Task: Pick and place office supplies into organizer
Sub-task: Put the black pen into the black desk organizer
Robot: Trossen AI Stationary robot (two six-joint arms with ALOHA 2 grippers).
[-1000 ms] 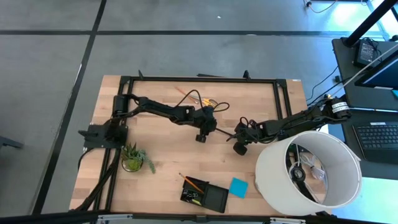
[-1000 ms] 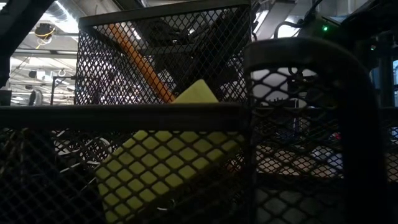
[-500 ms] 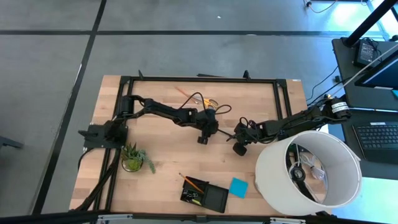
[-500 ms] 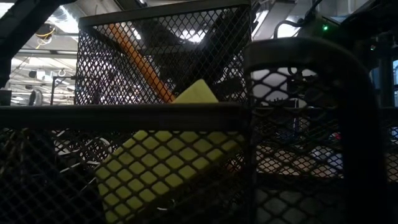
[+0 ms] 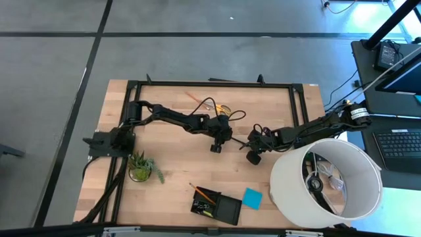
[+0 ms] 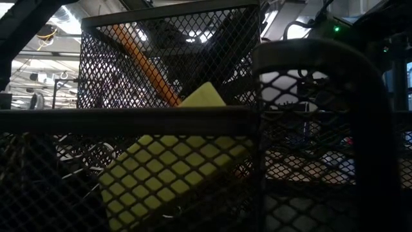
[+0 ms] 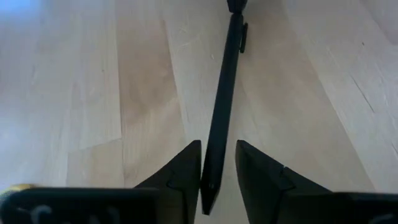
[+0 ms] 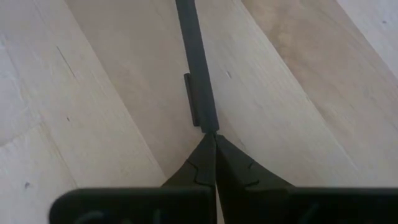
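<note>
A thin black pen (image 5: 237, 141) is held above the wooden table between my two grippers. My left gripper (image 5: 217, 146) is open, its fingers on either side of one end (image 7: 211, 186) of the pen. My right gripper (image 5: 253, 157) is shut, its tips at the pen's clip end (image 8: 202, 112). The black organizer (image 5: 227, 210) stands at the near edge with an orange pencil (image 5: 200, 193) sticking out of it. Through its mesh the low view shows the pencil (image 6: 145, 64) and a yellow block (image 6: 174, 174). A blue note pad (image 5: 252, 198) lies beside the organizer. My left gripper has the pen's end between its fingers, which lie along the pen and slant down at it. One finger (image 7: 186, 171) lies against the pen's side and the other (image 7: 255, 171) stands a little off. My right gripper meets the pen's clip end (image 8: 208, 127) with its shut fingertips, slanting down from the table's right. The end is pinched between them.
A large white lampshade (image 5: 332, 181) stands at the near right, close to my right arm. A small green plant (image 5: 140, 168) stands at the near left. Yellow-handled scissors (image 5: 222, 108) and cables lie at the far side behind my left arm.
</note>
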